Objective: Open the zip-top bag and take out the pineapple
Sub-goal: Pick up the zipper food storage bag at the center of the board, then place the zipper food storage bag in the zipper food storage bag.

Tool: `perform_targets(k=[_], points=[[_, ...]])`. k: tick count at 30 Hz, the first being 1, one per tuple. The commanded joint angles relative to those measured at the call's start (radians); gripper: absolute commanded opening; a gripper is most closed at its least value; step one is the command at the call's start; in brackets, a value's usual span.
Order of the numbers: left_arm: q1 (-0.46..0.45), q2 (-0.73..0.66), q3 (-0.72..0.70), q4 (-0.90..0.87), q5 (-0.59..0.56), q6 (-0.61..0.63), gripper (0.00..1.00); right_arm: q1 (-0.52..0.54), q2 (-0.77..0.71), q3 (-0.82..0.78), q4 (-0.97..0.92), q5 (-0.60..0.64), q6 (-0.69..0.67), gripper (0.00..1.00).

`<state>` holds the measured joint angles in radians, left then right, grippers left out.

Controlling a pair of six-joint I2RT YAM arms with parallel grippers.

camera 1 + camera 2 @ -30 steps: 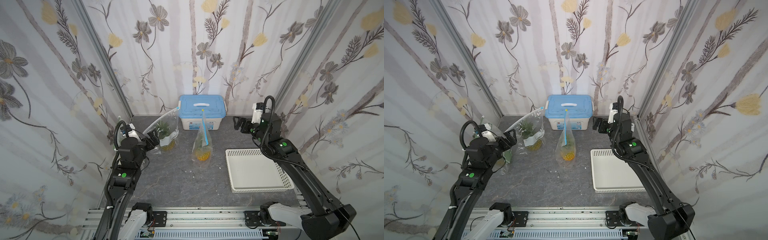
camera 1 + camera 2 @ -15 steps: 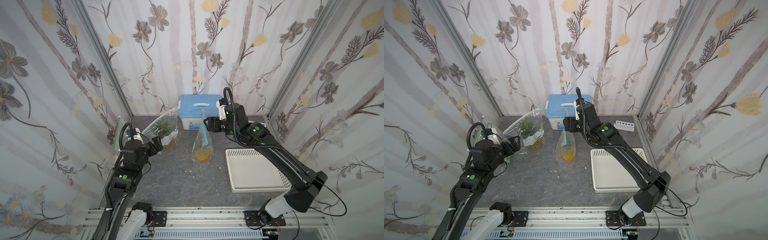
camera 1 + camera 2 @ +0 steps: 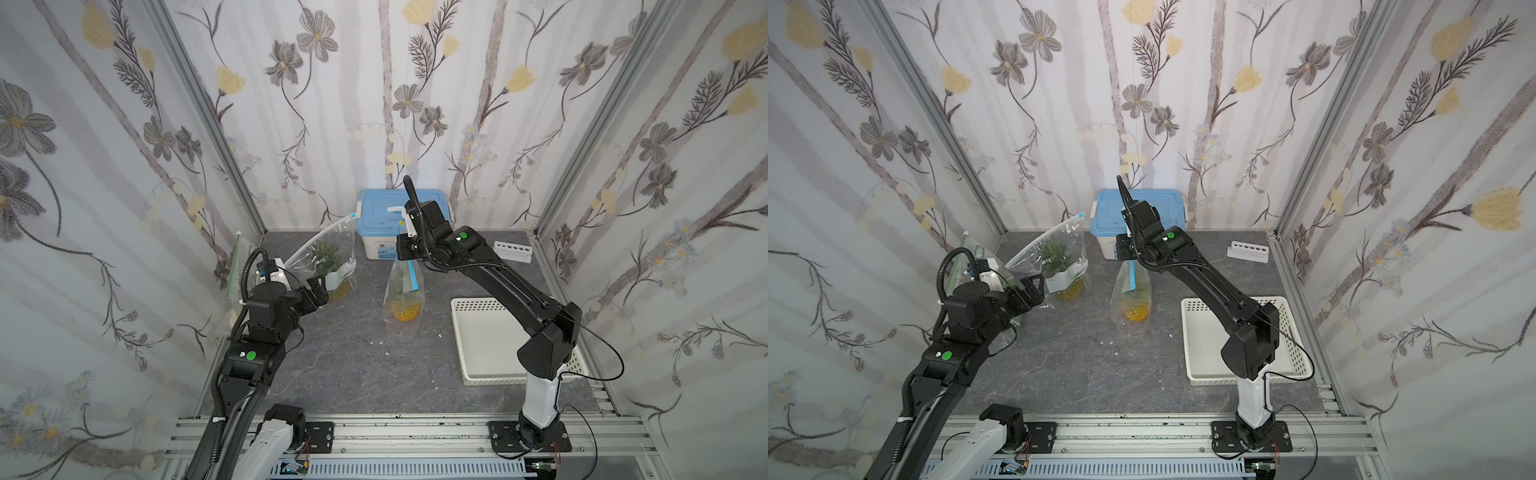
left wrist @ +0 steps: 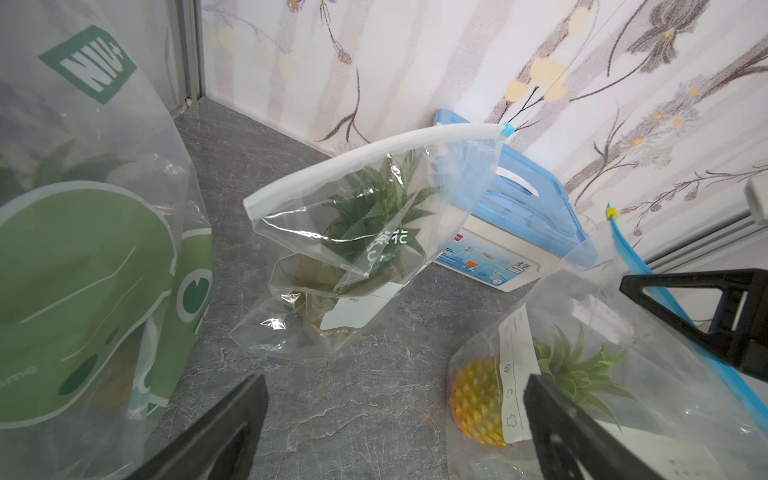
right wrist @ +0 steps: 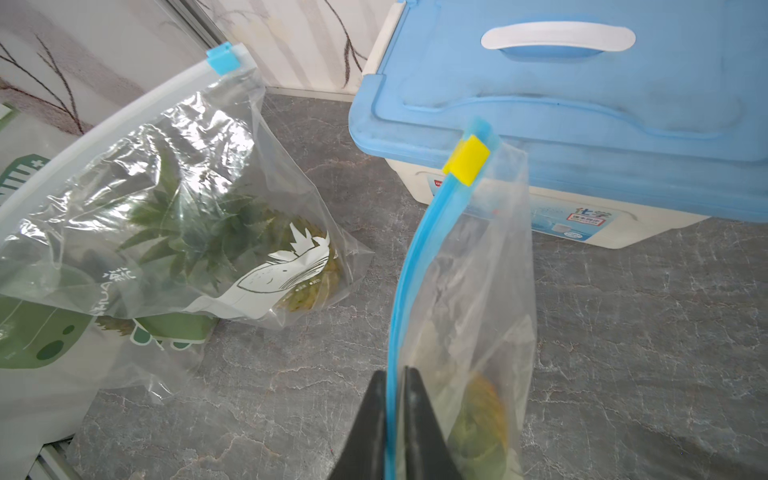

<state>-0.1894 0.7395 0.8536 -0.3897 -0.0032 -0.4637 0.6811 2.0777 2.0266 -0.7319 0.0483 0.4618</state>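
**Blue zip strip point(image 5: 405, 270) pinched, pineapple point(image 3: 405, 311) inside the bag**

ok so, both top views first. My right gripper point(image 3: 409, 261) reaches out over the middle of the grey table point(image 3: 353, 374). It's clamped on the top edge of the zip-top bag point(image 3: 395, 286). The bag stands upright just in front of the blue-lidded box point(image 3: 384, 210), and the pineapple sits at the bottom of it, yellow body down. A white tray point(image 3: 456, 328) lies off to my right, apart from the bag. My left gripper point(image 3: 1034, 286) hangs with its jaws spread wide and nothing in them. It's just beside a second clear bag point(image 3: 1059, 253), which leans over with its own pineapple inside.

Left wrist view: my left fingers point(image 4: 224, 428) stand far apart with only bare table between them. The task bag is close by, and the fruit and its green crown show through the plastic. There's also a green printed bag point(image 4: 83, 270) right next to me. One black finger of my right gripper shows at the blue strip.

Right wrist view: my two right fingers are pressed together with the blue strip squeezed between them. The yellow slider point(image 5: 467, 160) sits at the far end of the strip, near the box. The pineapple is just a blurry shape through the plastic here.
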Motion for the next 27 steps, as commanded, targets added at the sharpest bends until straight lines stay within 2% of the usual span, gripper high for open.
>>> perform_targets(k=[1, 6, 13, 16, 21, 27], points=[[-0.001, -0.004, -0.005, 0.035, -0.006, -0.004, 1.0, 0.003, -0.004, 0.01, -0.002, -0.003, -0.037, 0.0], [-0.002, 0.002, -0.003, 0.034, -0.002, -0.013, 1.0, 0.026, -0.046, 0.004, 0.004, -0.081, -0.148, 0.0], [-0.002, 0.001, 0.011, 0.048, 0.041, -0.028, 1.0, 0.039, -0.142, -0.024, -0.031, -0.309, -0.321, 0.0], [-0.002, -0.002, 0.016, 0.058, 0.066, -0.038, 1.0, 0.053, -0.18, -0.038, -0.075, -0.364, -0.383, 0.0], [-0.002, -0.006, 0.0, 0.094, 0.129, -0.05, 1.0, 0.072, -0.28, -0.169, -0.05, -0.402, -0.442, 0.0], [-0.002, 0.006, -0.072, 0.25, 0.255, -0.06, 1.0, 0.074, -0.391, -0.36, 0.019, -0.448, -0.48, 0.0]])
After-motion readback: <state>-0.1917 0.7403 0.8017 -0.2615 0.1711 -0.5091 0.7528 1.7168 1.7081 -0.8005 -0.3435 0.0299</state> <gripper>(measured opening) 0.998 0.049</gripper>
